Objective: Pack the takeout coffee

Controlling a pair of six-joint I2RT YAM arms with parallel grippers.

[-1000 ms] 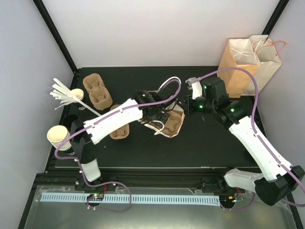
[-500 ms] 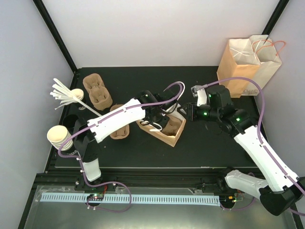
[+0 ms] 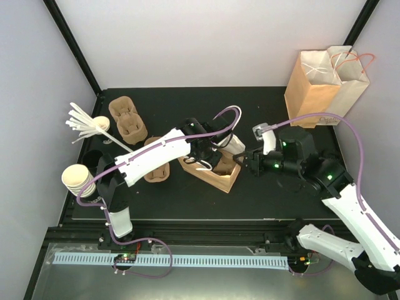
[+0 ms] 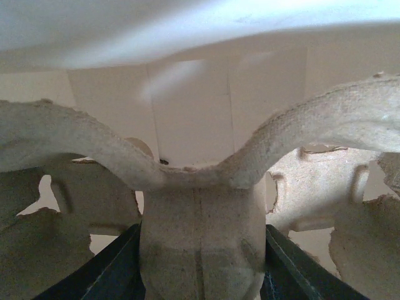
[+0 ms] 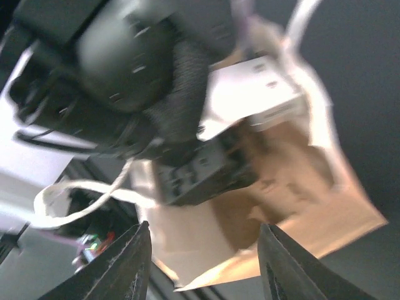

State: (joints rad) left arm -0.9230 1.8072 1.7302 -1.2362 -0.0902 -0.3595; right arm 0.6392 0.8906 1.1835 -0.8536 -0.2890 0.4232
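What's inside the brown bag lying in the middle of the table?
A cardboard cup tray, pinched by the left fingers. The arm and bag hide the rest, so any cup in there cannot be seen.

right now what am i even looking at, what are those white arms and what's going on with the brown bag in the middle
Those are two robot arms bolted at the near edge of a black table. The wide picture comes from a camera above them. The two close-ups come from a camera on each wrist. The left tool reaches inside an open paper bag and is clamped on a moulded cup carrier. The right tool stands open by the bag's edge, holding nothing. Also on the table are spare carriers, a stack of cream cups, white stirrers and more paper bags at the far right.
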